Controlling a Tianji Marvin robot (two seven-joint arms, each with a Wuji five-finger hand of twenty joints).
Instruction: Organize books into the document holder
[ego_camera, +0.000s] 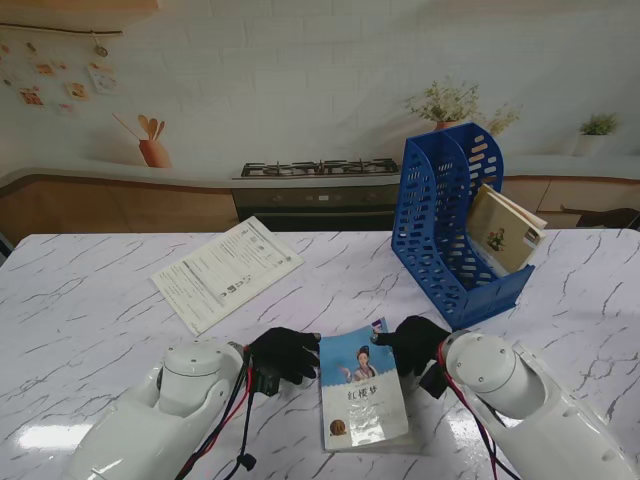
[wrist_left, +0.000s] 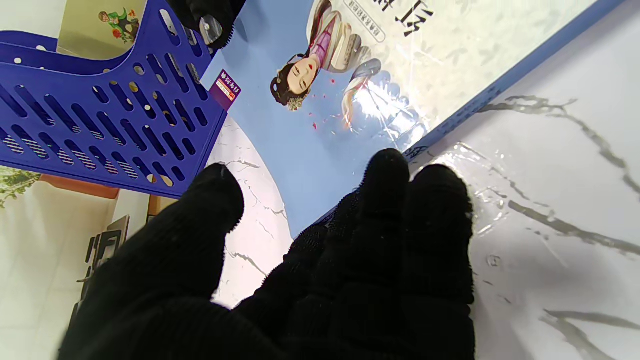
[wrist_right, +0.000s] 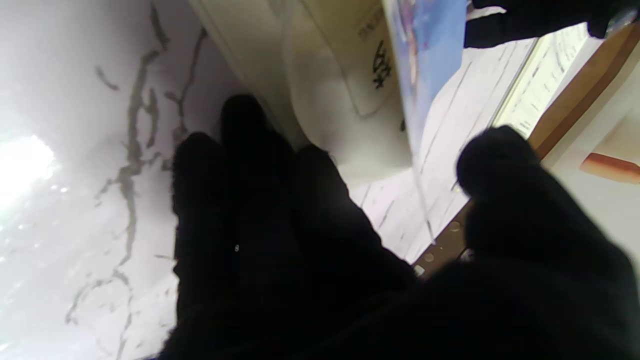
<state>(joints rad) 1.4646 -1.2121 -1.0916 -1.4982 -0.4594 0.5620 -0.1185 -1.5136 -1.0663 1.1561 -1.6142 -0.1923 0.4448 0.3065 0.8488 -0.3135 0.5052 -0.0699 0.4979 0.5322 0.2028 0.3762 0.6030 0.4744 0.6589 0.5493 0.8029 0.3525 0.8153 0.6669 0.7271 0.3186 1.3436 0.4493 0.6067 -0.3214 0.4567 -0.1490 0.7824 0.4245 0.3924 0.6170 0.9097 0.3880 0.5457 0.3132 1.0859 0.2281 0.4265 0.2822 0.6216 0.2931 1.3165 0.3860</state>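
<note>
Item: glossy blue-and-cream paperback book (ego_camera: 362, 390), flat on the white marble-patterned tabletop (ego_camera: 90, 300), lying between both black-gloved robot hands. Left robot hand (ego_camera: 285, 355) released, fingertips (wrist_left: 387, 172) at its spine edge; right robot hand (ego_camera: 412, 343) released, touching the opposite far corner. Advice: squeeze evenly from both edges, lifting level. Farther, beyond the right robot hand: blue perforated plastic document holder (ego_camera: 445, 225), one book inside.

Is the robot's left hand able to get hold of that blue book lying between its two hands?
Probably yes. The left hand is already at the book's left edge, fingers touching it, and nothing lies between them.
</note>
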